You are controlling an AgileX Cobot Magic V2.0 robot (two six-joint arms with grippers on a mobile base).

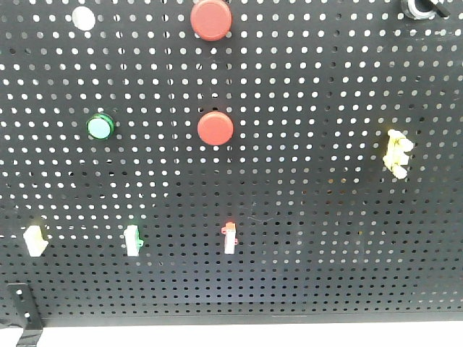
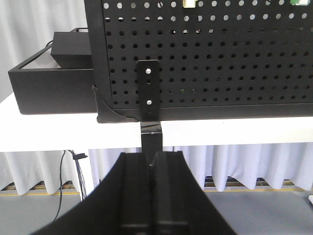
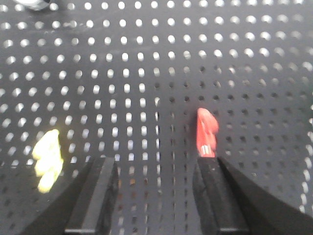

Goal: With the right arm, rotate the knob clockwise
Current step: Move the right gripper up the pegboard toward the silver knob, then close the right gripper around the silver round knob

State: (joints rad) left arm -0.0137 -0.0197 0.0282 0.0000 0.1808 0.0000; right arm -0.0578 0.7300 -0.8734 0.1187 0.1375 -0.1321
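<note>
A white table [image 2: 49, 132] bears the upright black pegboard [image 2: 220, 58] and, just beside it, a black box [image 2: 49, 85]

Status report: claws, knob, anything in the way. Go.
Left claw shut, empty. Right claw open, clear of knob. Knob untouched, top-left edge of right wrist view. Red switch at one fingertip, yellow switch opposite side.

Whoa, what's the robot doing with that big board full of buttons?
The robot faces a black pegboard covered in buttons and switches. Its right gripper hovers close to the board with its jaws open, holding nothing, just below a red switch and near a yellow switch. The silver knob it is meant to turn sits at the board's top corner, untouched. The left gripper hangs low, jaws shut and empty.
</note>
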